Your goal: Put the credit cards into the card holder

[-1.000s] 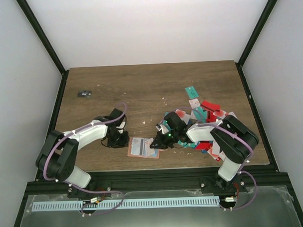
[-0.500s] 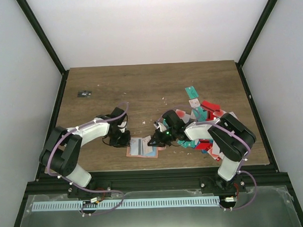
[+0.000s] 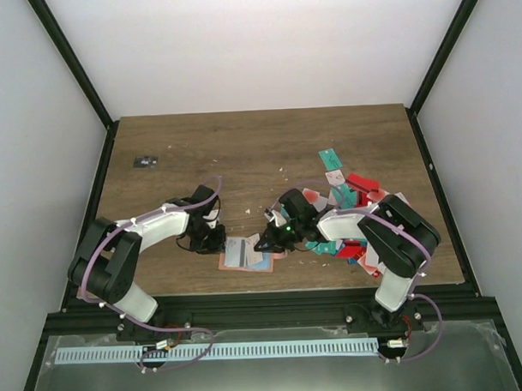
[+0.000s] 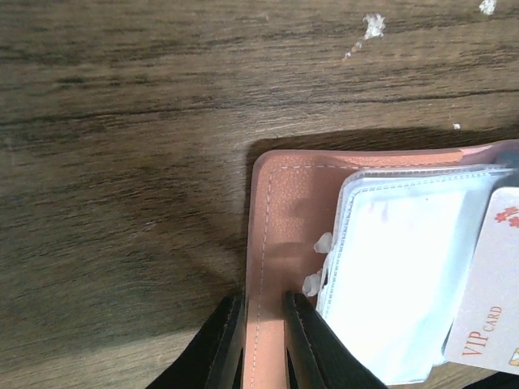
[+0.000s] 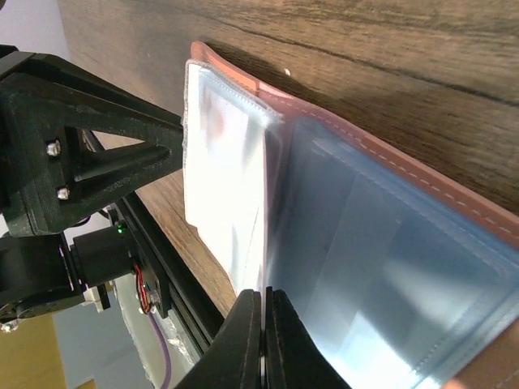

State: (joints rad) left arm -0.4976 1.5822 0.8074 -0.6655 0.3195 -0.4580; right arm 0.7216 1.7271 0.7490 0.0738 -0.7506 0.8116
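Left gripper (image 4: 263, 344) is clamped on the card holder (image 4: 276, 203), with the salmon outer edge sitting between its two fingers. I think that is to pin it flat and open on the table (image 3: 242, 153) so it won't slide. The clear sleeves (image 4: 397, 275) lie just beyond the left fingertips, to the inner side, and a white VIP card (image 4: 491, 292) is held over their far corner.

Right gripper (image 5: 262, 324) comes from the opposite side with its fingers pressed together, tips at the edge of the white VIP card. It looks like it is holding that card over the holder to put it into a pocket. The holder therefore sits between the two grippers, near the front table edge.

The rest of the credit cards (image 3: 351, 205) form a loose teal/red/white heap behind the right gripper on its wrist side, not yet loaded.

The surface is dark wood-grain and matte, with a few white crumbs (image 4: 373, 24) ahead of the left fingers. A small dark object (image 3: 145, 161) sits well apart at far left. Plain white walls (image 3: 256, 50) and black frame posts enclose the table.
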